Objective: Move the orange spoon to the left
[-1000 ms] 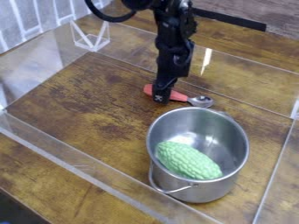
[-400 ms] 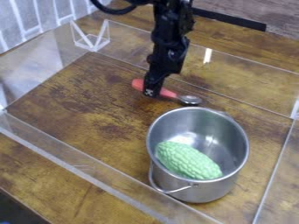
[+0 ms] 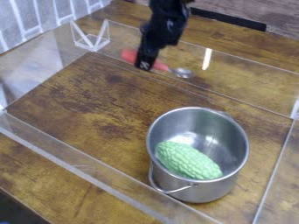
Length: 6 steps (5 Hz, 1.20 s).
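Note:
The orange spoon (image 3: 129,55) hangs above the wooden table at the back centre, roughly level. Its red-orange handle sticks out to the left of the fingers and its silver bowl (image 3: 184,73) to the right. My gripper (image 3: 146,63) comes down from above, tilted, and is shut on the middle of the spoon. The picture is blurred around the hand, so the exact grip point is unclear.
A steel pot (image 3: 237,138) stands at the front right with a bumpy green vegetable (image 3: 188,160) inside. Clear plastic walls (image 3: 70,157) ring the wooden table (image 3: 93,101). A clear triangular stand (image 3: 90,35) sits at the back left.
The gripper closed on the spoon where it lay beside the pot, then rose and shifted left and toward the back, carrying the spoon off the table.

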Each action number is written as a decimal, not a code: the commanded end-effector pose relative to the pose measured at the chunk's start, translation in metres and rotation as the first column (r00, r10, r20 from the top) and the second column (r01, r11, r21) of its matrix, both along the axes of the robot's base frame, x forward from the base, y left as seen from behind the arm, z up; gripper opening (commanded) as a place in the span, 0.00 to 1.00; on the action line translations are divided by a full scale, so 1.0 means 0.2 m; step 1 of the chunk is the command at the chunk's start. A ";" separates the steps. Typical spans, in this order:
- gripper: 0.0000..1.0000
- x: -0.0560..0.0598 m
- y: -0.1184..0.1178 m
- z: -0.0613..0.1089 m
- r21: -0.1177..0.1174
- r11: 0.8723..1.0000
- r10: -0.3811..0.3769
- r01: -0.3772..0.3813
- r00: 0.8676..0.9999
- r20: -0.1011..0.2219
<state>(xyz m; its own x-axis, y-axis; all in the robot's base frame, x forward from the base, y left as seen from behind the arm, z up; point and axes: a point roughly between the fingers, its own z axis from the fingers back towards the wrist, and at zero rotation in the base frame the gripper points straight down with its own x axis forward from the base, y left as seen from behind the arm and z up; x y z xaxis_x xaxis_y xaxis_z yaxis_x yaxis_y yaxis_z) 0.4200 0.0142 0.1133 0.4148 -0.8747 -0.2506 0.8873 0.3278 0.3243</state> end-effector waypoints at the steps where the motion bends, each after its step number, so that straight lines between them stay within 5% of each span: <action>1: 0.00 -0.12 0.10 0.25 0.019 0.993 0.114 -0.117 0.986 0.125; 2: 0.00 -0.24 0.21 0.26 0.033 0.972 0.225 -0.234 0.960 0.168; 4: 0.00 -0.40 0.49 0.11 0.005 0.920 0.375 -0.393 0.881 0.287; 5: 0.00 -0.39 0.59 0.02 -0.002 0.884 0.441 -0.468 0.830 0.343; 6: 0.00 -0.37 0.65 -0.05 -0.014 0.832 0.517 -0.555 0.764 0.386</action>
